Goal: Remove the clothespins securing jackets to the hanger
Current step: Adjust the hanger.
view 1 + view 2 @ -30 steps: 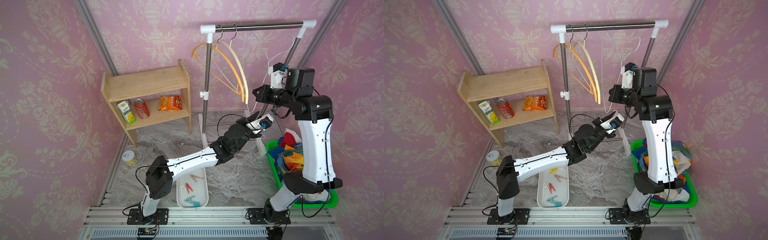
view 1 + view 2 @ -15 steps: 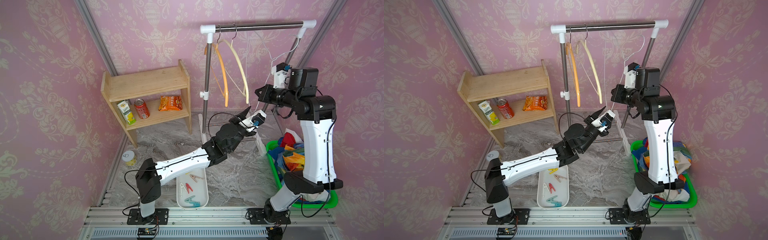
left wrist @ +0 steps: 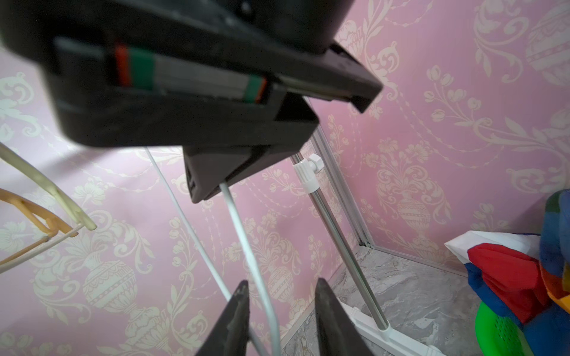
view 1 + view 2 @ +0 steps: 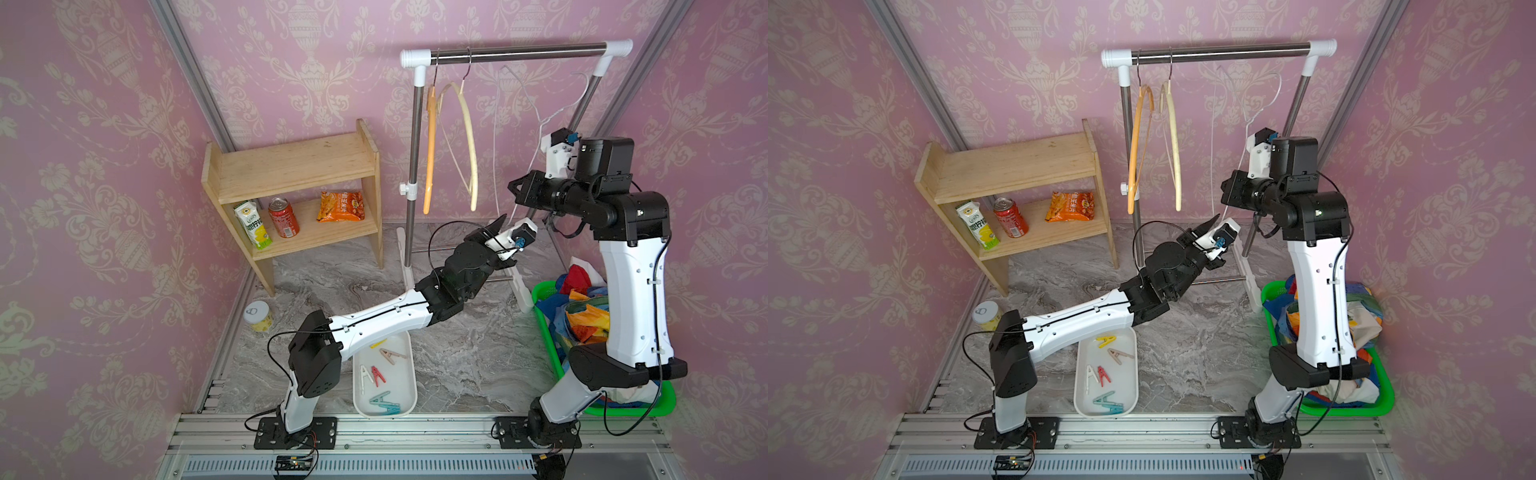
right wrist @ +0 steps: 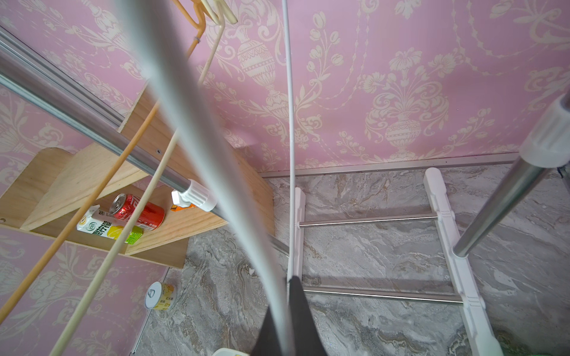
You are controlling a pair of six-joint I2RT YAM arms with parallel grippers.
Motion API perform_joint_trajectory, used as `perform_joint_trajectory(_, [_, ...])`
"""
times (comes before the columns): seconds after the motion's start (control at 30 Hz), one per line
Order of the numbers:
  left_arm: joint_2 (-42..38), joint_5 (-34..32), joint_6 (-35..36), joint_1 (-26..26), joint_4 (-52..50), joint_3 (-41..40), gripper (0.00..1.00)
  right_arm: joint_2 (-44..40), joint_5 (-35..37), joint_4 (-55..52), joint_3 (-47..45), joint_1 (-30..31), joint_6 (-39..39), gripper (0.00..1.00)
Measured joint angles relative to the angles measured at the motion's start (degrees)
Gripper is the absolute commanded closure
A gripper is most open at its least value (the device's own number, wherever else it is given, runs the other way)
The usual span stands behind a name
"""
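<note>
On the shelf point(image 4: 291, 166), the carton point(image 4: 252, 224) and snack bag point(image 4: 340, 206) carry Chinese print too small to read; the red can's point(image 4: 284, 217) brand is illegible. Roughly 6 clothespins point(image 4: 376, 374) lie in the tray point(image 4: 409, 399) at the floor's front edge. The orange hanger point(image 4: 430, 158) and cream hanger point(image 4: 469, 145), splayed 1 second ago, now hang straight and bare. The left gripper point(image 3: 282, 282), spread, straddles the white hanger point(image 3: 237, 222), which the right gripper point(image 5: 291, 279) pinches. The jackets point(image 4: 582, 316) fill the basket point(image 4: 623, 409) at the right edge, so the unpinning looks finished.
</note>
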Motion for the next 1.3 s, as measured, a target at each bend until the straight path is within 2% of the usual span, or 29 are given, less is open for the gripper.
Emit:
perform_joint_trajectory(0.07, [1.14, -0.07, 0.02, 0.46, -0.26, 1.9, 0.79, -0.5, 0.0, 0.07, -0.5, -0.02, 0.0, 1.0])
perform_joint_trajectory(0.2, [2.56, -0.59, -0.31, 0.76, -0.17, 3.78, 1.0, -0.79, 0.15, 0.81, -0.63, 0.0, 0.74, 1.0])
perform_joint_trajectory(0.47, [2.54, -1.03, -1.79, 1.14, 0.44, 3.78, 1.0, -0.85, -0.09, 1.68, -1.18, -0.31, 3.26, 0.99])
perform_joint_trajectory(0.5, [2.54, -1.03, -1.92, 1.2, 0.37, 3.78, 1.0, -0.85, -0.31, 1.97, -1.4, -0.33, 3.39, 0.91])
perform_joint_trajectory(0.6, [2.54, -1.68, -2.43, 1.55, 0.37, 3.8, 1.0, -0.85, -0.46, 2.47, -2.12, -0.46, 3.06, 0.51])
perform_joint_trajectory(0.67, [2.86, -2.1, -2.36, 2.12, 0.02, 4.44, 1.0, -0.85, -0.92, 2.71, -2.58, -0.35, 2.75, 0.03])
perform_joint_trajectory(0.7, [3.3, -2.58, -2.36, 2.21, -0.04, 5.05, 1.0, -0.87, -0.9, 3.26, -2.8, -0.31, 2.71, 0.0])
perform_joint_trajectory(0.9, [9.88, -5.77, -0.76, 2.21, 0.11, 13.46, 1.0, -5.81, -0.48, 5.62, -7.93, -0.63, 2.64, 0.0])
perform_joint_trajectory(1.1, [16.7, -9.01, 1.99, 2.21, 1.14, 24.57, 1.0, -16.48, 1.51, 4.98, -12.09, -0.26, 1.6, 0.0])
perform_joint_trajectory(1.3, [18.4, -13.9, 4.98, 2.27, 5.09, 31.28, 1.0, -27.21, 6.88, 3.1, -17.05, -0.28, 0.55, 0.0])
